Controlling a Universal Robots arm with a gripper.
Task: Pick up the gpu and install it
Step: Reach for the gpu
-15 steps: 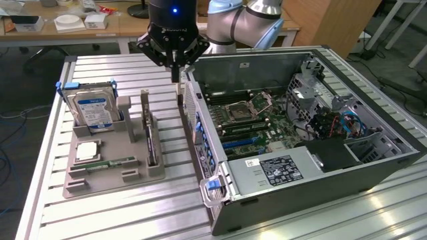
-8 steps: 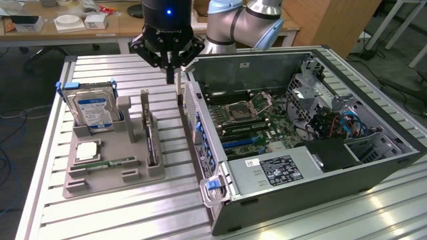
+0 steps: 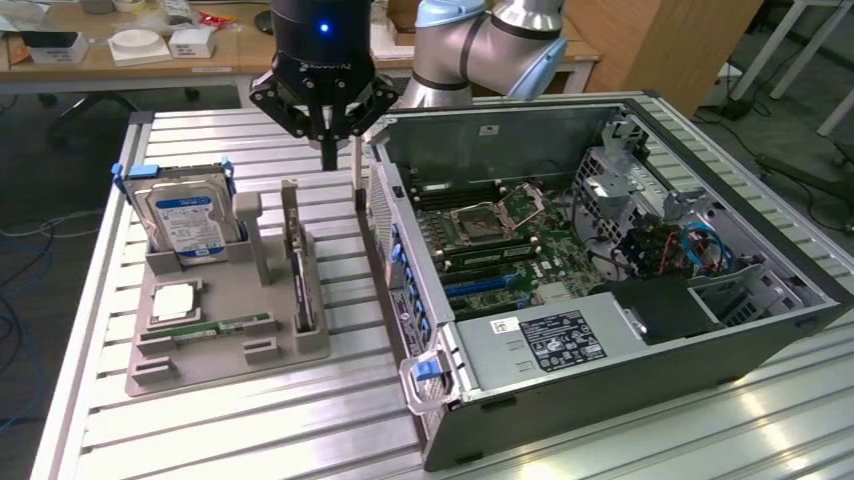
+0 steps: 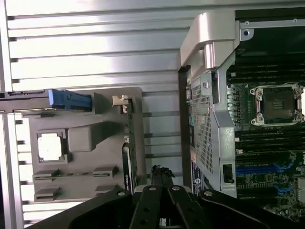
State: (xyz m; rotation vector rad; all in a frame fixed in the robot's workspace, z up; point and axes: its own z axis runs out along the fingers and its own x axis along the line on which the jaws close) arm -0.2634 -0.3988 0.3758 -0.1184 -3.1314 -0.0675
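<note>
My pincer (image 3: pixel 330 160) is fully closed and holds nothing. It hovers at the far end of the gap between the grey tray (image 3: pixel 247 290) and the open PC case (image 3: pixel 587 360). The gpu (image 3: pixel 302 270) stands on edge in the tray, to the exterior view's left of the pincer, untouched.

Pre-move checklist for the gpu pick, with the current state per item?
1. Pincer empty: ok, shut on nothing.
2. Pincer open for a grasp: not ok, shut.
3. gpu standing on edge in the tray: ok.
4. Pincer lined up over the gpu: not ok, it hangs off to the side, toward the case.
5. Case side open, motherboard exposed: ok.
6. Target slot free: cannot tell.
</note>
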